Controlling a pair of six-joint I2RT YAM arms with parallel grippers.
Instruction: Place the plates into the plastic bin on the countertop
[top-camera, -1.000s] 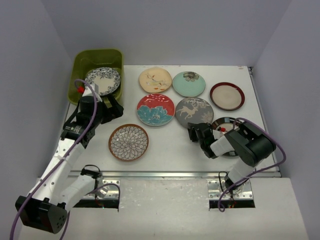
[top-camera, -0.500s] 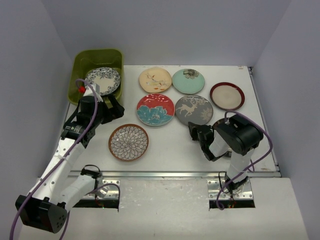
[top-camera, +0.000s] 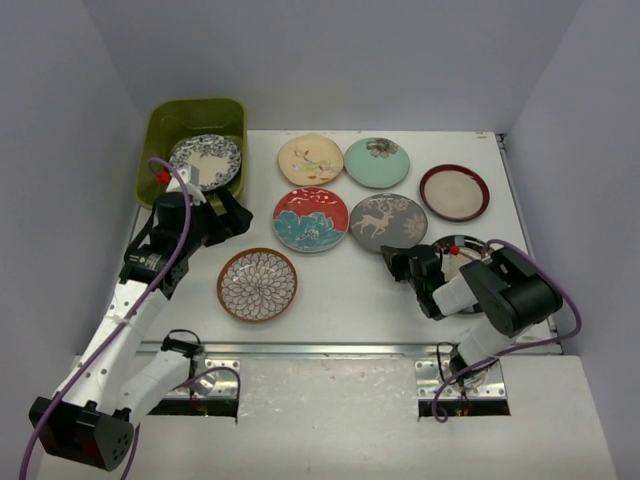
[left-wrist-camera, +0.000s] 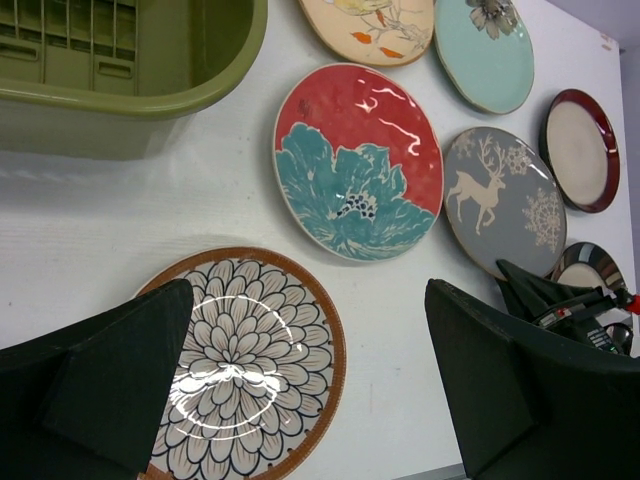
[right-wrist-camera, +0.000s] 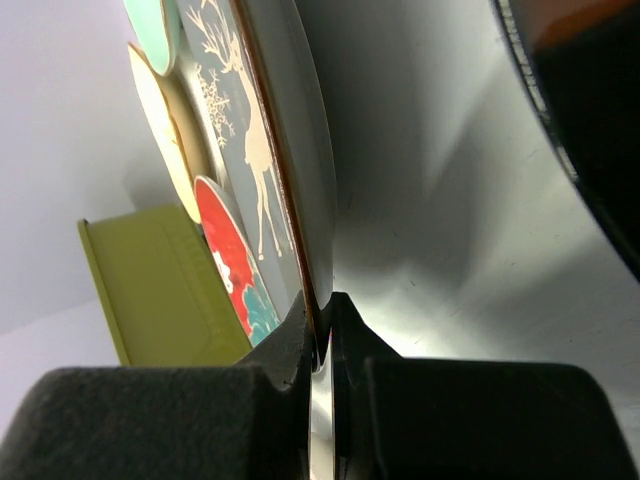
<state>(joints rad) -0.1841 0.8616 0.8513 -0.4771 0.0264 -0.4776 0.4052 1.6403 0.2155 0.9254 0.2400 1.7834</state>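
We show the right gripper (right-wrist-camera: 322, 335) pinched together on the near rim of the grey deer plate (top-camera: 388, 221), the left gripper (left-wrist-camera: 308, 300) spread wide above the countertop (top-camera: 330, 292) beside the flower plate (top-camera: 257, 285), and the plastic bin (top-camera: 152, 150) at the far left, holding one blue-patterned plate (top-camera: 205, 160).

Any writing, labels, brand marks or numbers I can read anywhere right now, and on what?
None can be read in any view.
The grey deer plate carries only a stag and snowflakes, and the red plate only a teal flower and white swirls.
The plastic bin and the countertop show no label or marking.
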